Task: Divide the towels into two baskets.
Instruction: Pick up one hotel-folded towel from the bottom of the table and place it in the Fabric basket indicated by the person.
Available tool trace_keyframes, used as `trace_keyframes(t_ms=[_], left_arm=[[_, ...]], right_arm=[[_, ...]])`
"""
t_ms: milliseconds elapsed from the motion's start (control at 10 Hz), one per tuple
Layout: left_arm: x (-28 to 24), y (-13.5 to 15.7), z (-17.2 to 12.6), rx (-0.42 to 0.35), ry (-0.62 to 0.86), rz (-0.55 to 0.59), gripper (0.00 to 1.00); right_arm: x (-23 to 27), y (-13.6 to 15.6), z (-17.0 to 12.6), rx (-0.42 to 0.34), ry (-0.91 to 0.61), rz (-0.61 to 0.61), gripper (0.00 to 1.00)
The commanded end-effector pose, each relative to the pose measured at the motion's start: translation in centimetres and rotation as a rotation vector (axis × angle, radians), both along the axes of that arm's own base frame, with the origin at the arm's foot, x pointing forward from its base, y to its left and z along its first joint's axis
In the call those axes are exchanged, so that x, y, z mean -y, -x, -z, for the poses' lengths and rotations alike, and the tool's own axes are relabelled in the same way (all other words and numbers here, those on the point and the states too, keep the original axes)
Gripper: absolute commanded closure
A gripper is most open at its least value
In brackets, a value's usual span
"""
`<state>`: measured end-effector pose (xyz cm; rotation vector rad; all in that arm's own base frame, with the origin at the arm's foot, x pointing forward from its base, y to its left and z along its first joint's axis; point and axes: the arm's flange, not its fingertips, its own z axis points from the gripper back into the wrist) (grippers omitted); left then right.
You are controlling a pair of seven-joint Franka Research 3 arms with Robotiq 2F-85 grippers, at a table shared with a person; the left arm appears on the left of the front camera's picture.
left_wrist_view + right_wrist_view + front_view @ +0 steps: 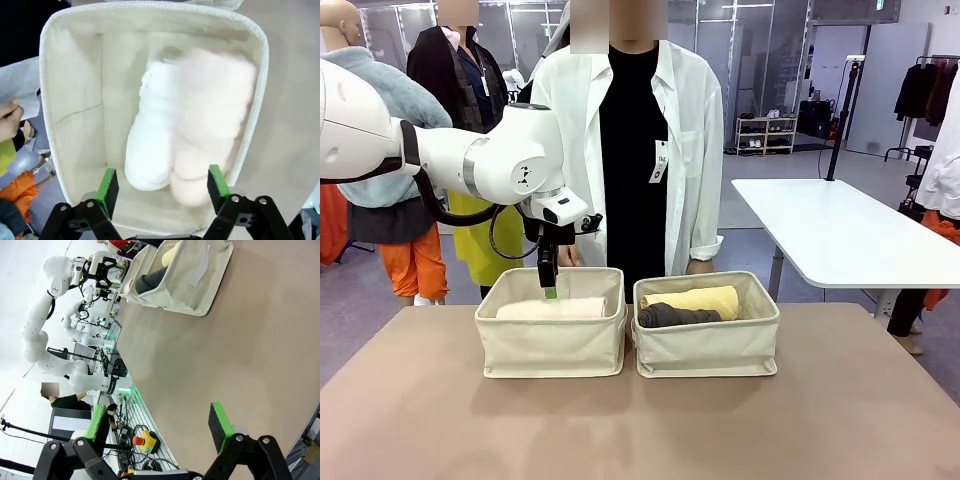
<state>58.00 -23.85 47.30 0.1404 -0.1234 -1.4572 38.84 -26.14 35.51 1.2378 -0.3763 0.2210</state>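
Observation:
Two beige baskets stand side by side at the table's far middle. The left basket [550, 345] holds a white towel [150, 135] and a cream towel [212, 125], which looks blurred. My left gripper [550, 290] hangs over that basket's opening. In the left wrist view the left gripper [162, 186] stands open over both rolls, gripping neither. The right basket [708, 345] holds a pale yellow towel [698, 299] and a dark grey towel [675, 317]. My right gripper [159, 426] is open above bare table, with the right basket [185, 280] far ahead of it.
A person in a white shirt [640, 150] stands close behind the baskets, with one hand [9, 116] by the left basket's far side. The brown table [640, 420] has free room in front of the baskets. A white table [840, 235] stands at the back right.

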Motion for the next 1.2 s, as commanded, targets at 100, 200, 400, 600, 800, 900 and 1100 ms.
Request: trace_keyframes(t_ms=[100, 200, 400, 600, 800, 900, 1100], left_arm=[[-0.5, 0.8, -0.5, 0.011, -0.007, -0.016, 0.0], [-0.5, 1.3, -0.1, 0.034, 0.01, -0.074, 0.0], [0.1, 0.2, -0.3, 0.007, 0.005, -0.021, 0.0], [0.1, 0.2, -0.3, 0.007, 0.005, -0.021, 0.0], [0.1, 0.2, -0.3, 0.007, 0.005, -0.021, 0.0], [0.1, 0.2, -0.3, 0.007, 0.005, -0.021, 0.0], [0.1, 0.2, -0.3, 0.007, 0.005, -0.021, 0.0]], right_arm=[[-0.3, 0.5, -0.3, -0.009, 0.013, -0.002, 0.0], [-0.3, 0.5, -0.3, -0.009, 0.013, -0.002, 0.0], [-0.3, 0.5, -0.3, -0.009, 0.013, -0.002, 0.0], [-0.3, 0.5, -0.3, -0.009, 0.013, -0.002, 0.0], [-0.3, 0.5, -0.3, -0.009, 0.013, -0.002, 0.0], [-0.3, 0.5, -0.3, -0.009, 0.013, -0.002, 0.0], [-0.3, 0.5, -0.3, -0.009, 0.013, -0.002, 0.0]])
